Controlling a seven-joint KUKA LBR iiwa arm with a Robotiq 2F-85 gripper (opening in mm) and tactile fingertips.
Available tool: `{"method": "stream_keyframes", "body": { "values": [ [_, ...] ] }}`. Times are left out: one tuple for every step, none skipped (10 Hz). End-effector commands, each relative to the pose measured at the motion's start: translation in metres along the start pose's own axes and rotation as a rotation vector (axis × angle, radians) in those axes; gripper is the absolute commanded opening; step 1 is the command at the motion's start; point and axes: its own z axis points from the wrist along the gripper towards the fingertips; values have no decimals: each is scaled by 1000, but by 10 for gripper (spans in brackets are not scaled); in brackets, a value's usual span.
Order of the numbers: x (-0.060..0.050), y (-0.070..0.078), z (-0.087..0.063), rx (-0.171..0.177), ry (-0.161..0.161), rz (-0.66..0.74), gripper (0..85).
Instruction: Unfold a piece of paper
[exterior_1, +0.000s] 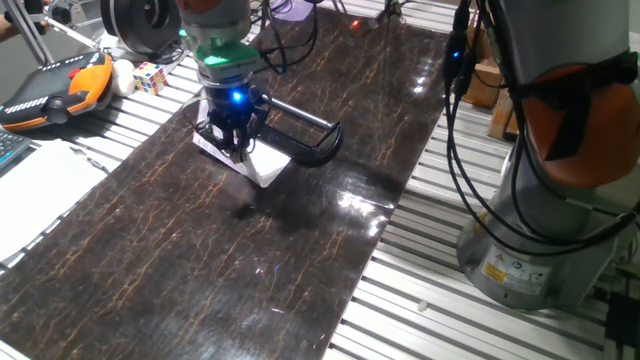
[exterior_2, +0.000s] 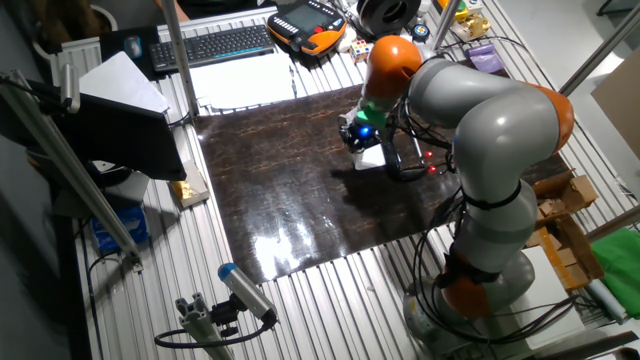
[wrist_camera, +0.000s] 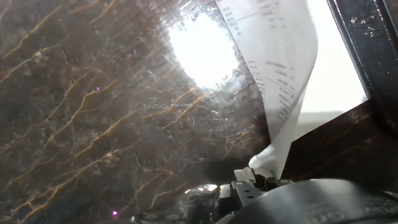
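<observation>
Dark marbled slab material covers the table (exterior_1: 180, 260), which sits on a slatted aluminium frame (exterior_1: 420, 300). Reflections of overhead light show on the glossy surface.

The arm (exterior_2: 480, 110) reaches toward the far end of the table in one fixed view, with the gripper (exterior_1: 236, 140) pointed downward. A blue indicator light is lit on the gripper body. The fingers (exterior_1: 243, 150) are pinched together on a raised flap of the piece of paper (exterior_1: 262, 162). In the hand view, the flap (wrist_camera: 283, 74) rises from the sheet and narrows to a point at the fingertips (faint printed lines show through its underside). The remainder of the paper is held up off the table by the gripper.

A black curved bracket is fixed to the gripper's wrist, above the table, on the side toward the far right corner; in the hand view its black bar (wrist_camera: 367, 56) crosses the upper right edge, touching or overlapping the sheet.

Off the table, along the far left edge, are:
- an orange and black teach pendant (exterior_1: 60, 90);
- a puzzle cube (exterior_1: 150, 77);
- a larger white sheet (exterior_1: 40, 185) on the frame.

The other fixed view shows a keyboard (exterior_2: 210, 45) beyond the table edge.
</observation>
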Motion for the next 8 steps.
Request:
{"method": "stream_keyframes", "body": {
  "values": [
    [0, 0, -1, 4, 3, -6, 37],
    [-1, 0, -2, -2, 14, -9, 37],
    [-2, 0, -2, -2, 14, -17, 37],
    [-3, 0, -3, -3, 16, -20, 47],
    [-3, 0, -3, -3, 18, -13, 77],
    [-3, 0, -3, -5, 21, -7, 123],
    [-4, 0, -1, -3, 25, -4, 190],
    [-4, 1, -1, 2, 31, -1, 247]
  ]
}}
